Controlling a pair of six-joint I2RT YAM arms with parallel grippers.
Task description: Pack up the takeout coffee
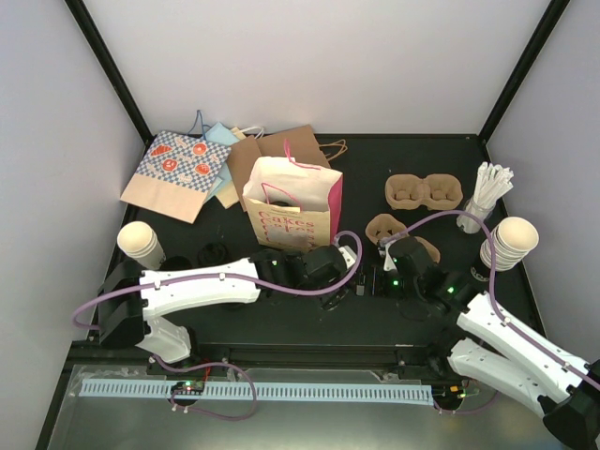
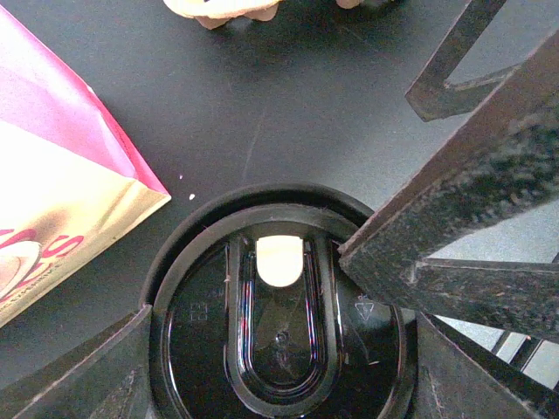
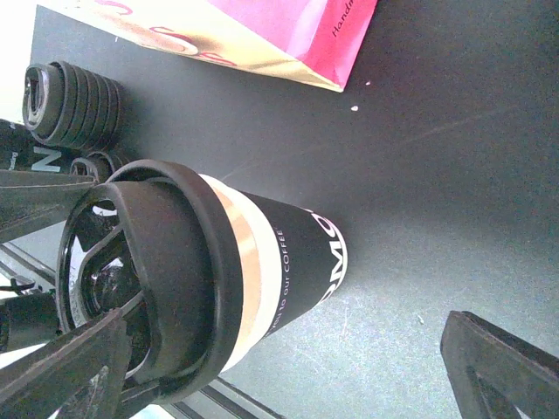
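The pink-and-cream paper bag [image 1: 291, 211] stands upright on the black surface [image 1: 309, 319]. The takeout coffee cup [image 3: 262, 271], cream with a dark printed sleeve and a black lid [image 2: 279, 349], is held tilted above the surface just off the bag's near pink corner, apart from it. The left tool [image 2: 244, 281] is closed around the lid, with a finger against each side of the rim. The right tool [image 3: 284, 323] is spread wide on the far side of the cup from the bag and holds nothing. A stack of loose black lids [image 3: 74, 100] lies near the bag's base.
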